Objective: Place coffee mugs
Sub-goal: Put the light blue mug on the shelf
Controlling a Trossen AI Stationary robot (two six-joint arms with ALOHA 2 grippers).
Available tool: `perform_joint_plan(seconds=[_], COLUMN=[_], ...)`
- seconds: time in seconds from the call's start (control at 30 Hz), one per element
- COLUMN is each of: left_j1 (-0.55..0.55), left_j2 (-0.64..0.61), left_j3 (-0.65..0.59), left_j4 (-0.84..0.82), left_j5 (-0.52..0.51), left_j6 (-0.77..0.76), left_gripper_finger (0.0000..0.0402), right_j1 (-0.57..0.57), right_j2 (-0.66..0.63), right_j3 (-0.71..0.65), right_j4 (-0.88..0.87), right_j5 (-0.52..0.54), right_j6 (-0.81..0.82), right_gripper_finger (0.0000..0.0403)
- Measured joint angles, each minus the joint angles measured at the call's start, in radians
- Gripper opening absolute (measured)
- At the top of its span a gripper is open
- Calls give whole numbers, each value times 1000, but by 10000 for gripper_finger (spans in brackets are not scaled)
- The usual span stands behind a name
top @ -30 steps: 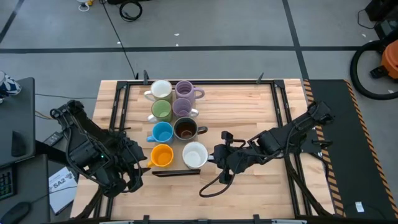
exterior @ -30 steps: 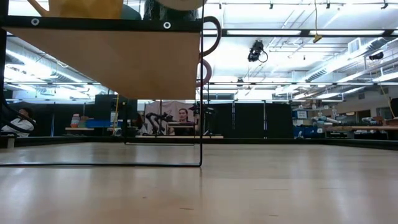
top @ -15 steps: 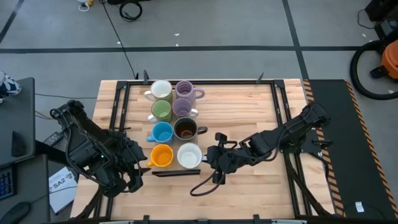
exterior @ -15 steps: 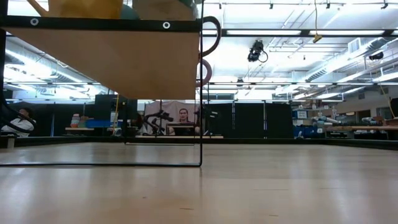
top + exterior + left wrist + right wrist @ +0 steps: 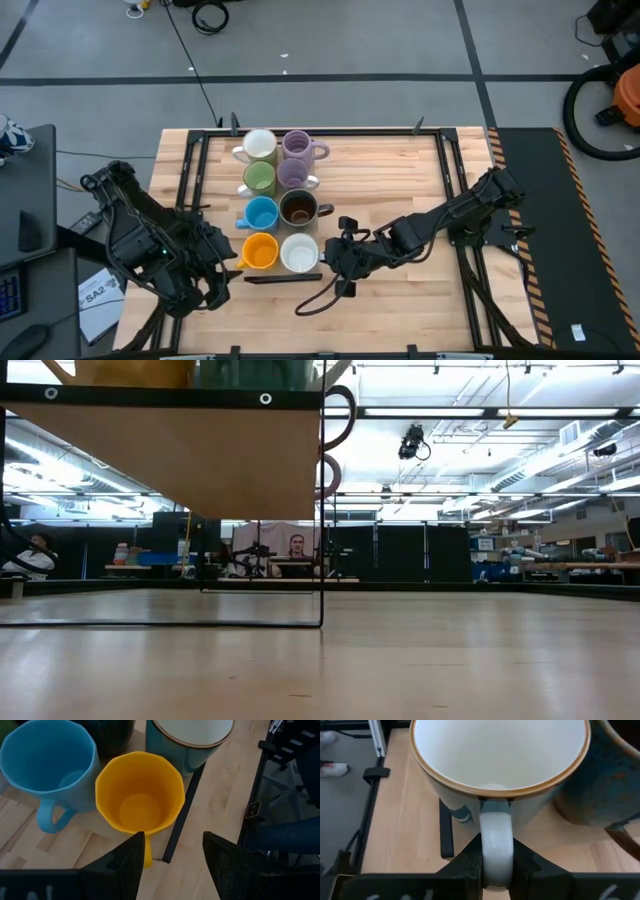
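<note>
Setting down the last mug, I'd say: seven small ceramic handled mugs stand in two columns on the raised wooden shelf above the tabletop (image 5: 400, 180), eighth going into the near right slot

Left arm idle at the table's near left corner, left gripper (image 5: 172, 857) hanging with fingers apart, nothing between them, just beside the yellow-orange ceramic mug (image 5: 259, 250), light blue mug (image 5: 260, 213) behind that

Right gripper (image 5: 496, 865) is pinched shut on the handle of the white ceramic mug with a tan rim (image 5: 301, 252); mug upright, just beside the yellow-orange one, dark brown-black mug (image 5: 299, 208) directly behind it

Right arm stretched high across the table from the right edge, wrist pointing left at the mug

Next move, my guess: confirm the base is flat on the wood, open the fingers, back straight out along the handle line so the mug doesn't twist into its neighbours
</note>
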Motion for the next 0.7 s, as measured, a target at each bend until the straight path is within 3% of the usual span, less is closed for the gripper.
perform_joint_plan(seconds=[0.17, 0.7], left_j1=[0, 0], left_j2=[0, 0], left_j3=[0, 0], left_j4=[1, 2], left_j5=[0, 0], left_j6=[0, 0], left_gripper_finger=[206, 206], right_j1=[-13, -21], right_j2=[11, 12], right_j3=[0, 0], right_j4=[20, 22], right_j5=[-44, -51], right_j6=[0, -1], right_gripper_finger=[72, 84])
